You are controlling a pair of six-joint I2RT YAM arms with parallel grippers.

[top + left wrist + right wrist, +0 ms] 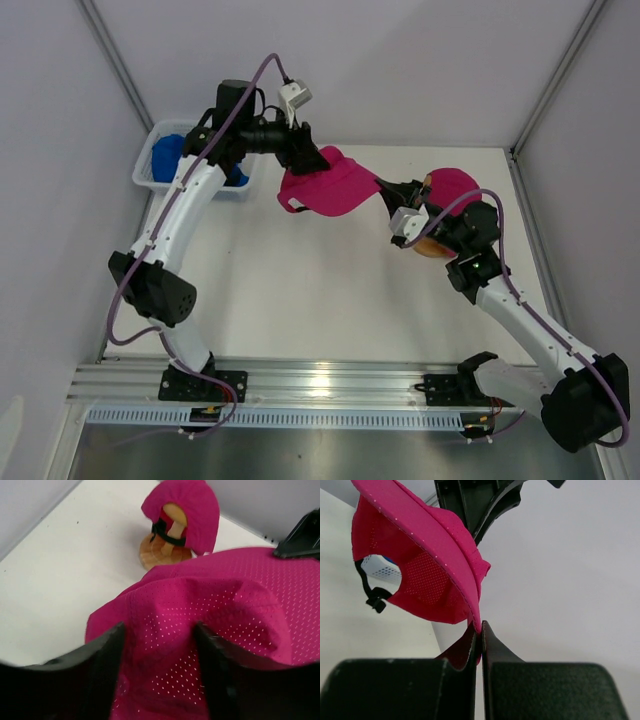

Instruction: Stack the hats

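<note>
top view: the left gripper sits at the crown of the carried hat, a magenta cap held clear of the table in the upper middle of the frame. the right gripper has the brim tip at the cap's right end. the hat on the stand, also magenta, sits on the wooden stand just right of it. blue hats lie in the mesh basket at upper left. judged step: bring the carried hat over the hat on the stand and seat it there. left wrist view: the fingers stand apart with a ridge of crown cloth between them. whether they press on it cannot be told, so confirm a firm pinch before travelling. the hat on the stand shows at top centre with its rear strap toward the camera, so approach from this side, crown above crown. right wrist view: the fingers are together, clamped on the brim edge, and the cap's open underside fills the upper left. hold the brim level with the crown so the cavity faces down. move both arms as one to avoid stretching the cloth. lower until the crowns nest, and release only once the cap rests. a sideways push may topple the stand.
</note>
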